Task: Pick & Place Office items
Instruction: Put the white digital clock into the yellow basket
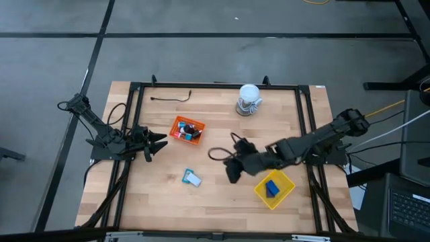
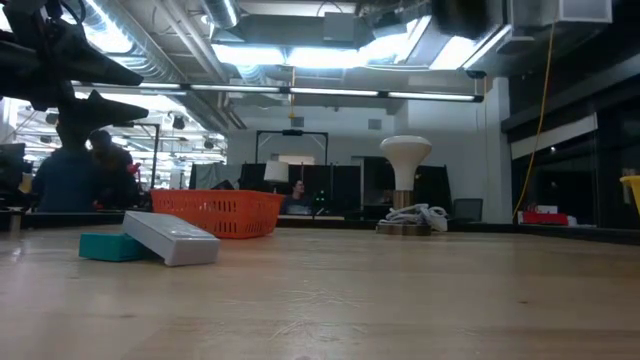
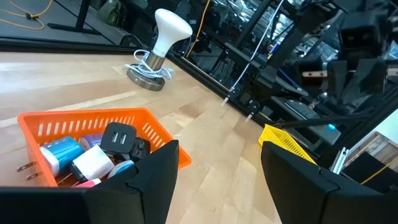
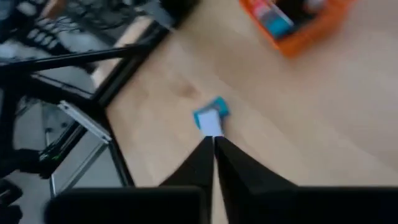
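Observation:
An orange mesh tray (image 1: 187,130) left of the table's middle holds several small office items (image 3: 102,152): black, white, light blue and pink pieces. A teal block with a white piece leaning on it (image 1: 191,177) lies on the wood nearer the front edge; the white piece (image 2: 170,238) rests across the teal one (image 2: 112,247). A yellow mesh tray (image 1: 282,181) at front right holds a blue piece (image 1: 271,188). My left gripper (image 1: 161,142) stands open, level, just left of the orange tray (image 3: 93,121). My right gripper (image 1: 232,176) hangs shut above the table, right of the teal and white pieces (image 4: 210,119), holding nothing.
A white-topped object on a coiled base (image 1: 248,99) stands near the table's far edge. A black cable (image 1: 171,98) lies at the far left. A dark frame (image 1: 215,85) runs around the tabletop. Bare wood lies between the two trays. People sit in the room behind (image 2: 70,175).

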Robot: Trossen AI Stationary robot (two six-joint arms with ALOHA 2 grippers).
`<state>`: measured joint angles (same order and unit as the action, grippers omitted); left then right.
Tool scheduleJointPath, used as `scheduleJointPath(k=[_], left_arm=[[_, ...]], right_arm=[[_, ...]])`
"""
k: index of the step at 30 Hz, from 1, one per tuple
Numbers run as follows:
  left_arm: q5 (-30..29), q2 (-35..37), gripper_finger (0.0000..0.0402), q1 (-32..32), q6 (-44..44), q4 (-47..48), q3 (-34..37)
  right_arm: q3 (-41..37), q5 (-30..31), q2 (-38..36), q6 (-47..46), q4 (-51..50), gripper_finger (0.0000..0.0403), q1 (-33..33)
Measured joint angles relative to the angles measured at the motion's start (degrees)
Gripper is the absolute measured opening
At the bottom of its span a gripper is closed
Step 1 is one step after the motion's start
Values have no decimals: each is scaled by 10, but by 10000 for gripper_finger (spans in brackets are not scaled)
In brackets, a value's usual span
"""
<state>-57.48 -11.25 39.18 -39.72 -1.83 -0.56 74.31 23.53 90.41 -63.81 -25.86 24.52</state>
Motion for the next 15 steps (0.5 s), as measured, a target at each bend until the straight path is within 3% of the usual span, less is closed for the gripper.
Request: scheduleJointPath(k=[4,11,15], left_arm=[[-4,0,223,0,0,1,0],[-5,0,223,0,0,1,0],[-5,0,223,0,0,1,0]], right_arm=[[2,-81,29,70,87,21,-47],[2,-186,109,111,199,7,-91],[2,-261,173,102,272,42,-99]])
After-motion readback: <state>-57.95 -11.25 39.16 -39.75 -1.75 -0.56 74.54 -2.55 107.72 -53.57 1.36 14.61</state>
